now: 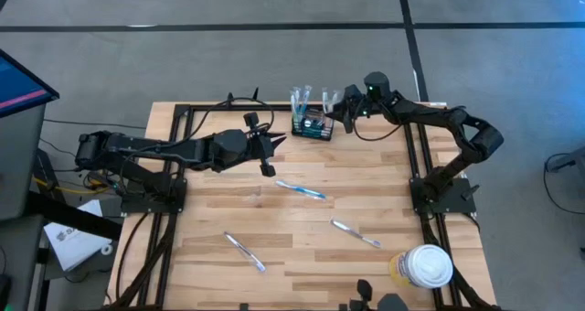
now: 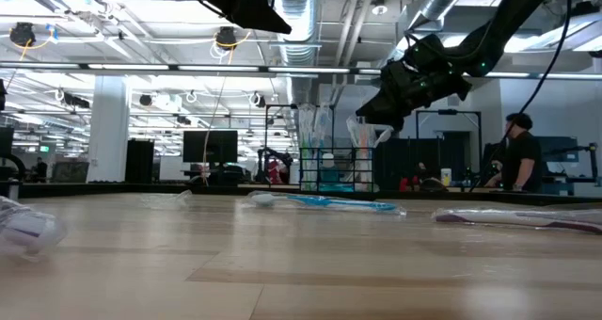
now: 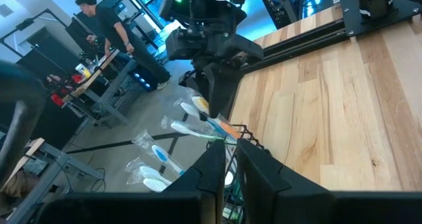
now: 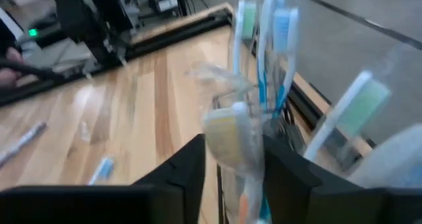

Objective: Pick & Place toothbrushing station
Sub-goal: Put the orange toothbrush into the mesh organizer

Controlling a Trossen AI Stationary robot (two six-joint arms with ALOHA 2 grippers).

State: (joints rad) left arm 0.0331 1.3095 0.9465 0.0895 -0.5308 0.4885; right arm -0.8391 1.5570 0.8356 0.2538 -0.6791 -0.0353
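The toothbrushing station point(image 1: 313, 128), a small black wire-mesh box, stands near the table's far edge with several wrapped toothbrushes upright in it. My right gripper point(image 1: 344, 110) reaches it from the table's right side, slanting down. In the right wrist view my right gripper point(image 4: 232, 159) has a wrapped yellow-white toothbrush point(image 4: 227, 135) between its fingers. My left gripper point(image 1: 274, 144) hovers shut above the table, left of the station and holding nothing; in the left wrist view its fingers point(image 3: 214, 174) point toward the station point(image 3: 241, 128). My right gripper has the wrapped head end point(image 4: 231, 145) of the toothbrush between its two closing fingers, and the wrapper reaches both of them. The fingers come slanting down from the table's right side and lie across the brush. It stands nearly upright, its handle running down into the station.
Three wrapped toothbrushes lie loose on the table: a blue one point(image 1: 302, 190) in the middle, one point(image 1: 356, 233) nearer right, one point(image 1: 245, 252) nearer left. A white-lidded tub point(image 1: 428, 265) sits at the near right corner. A person point(image 2: 517, 155) stands in the room beyond the table.
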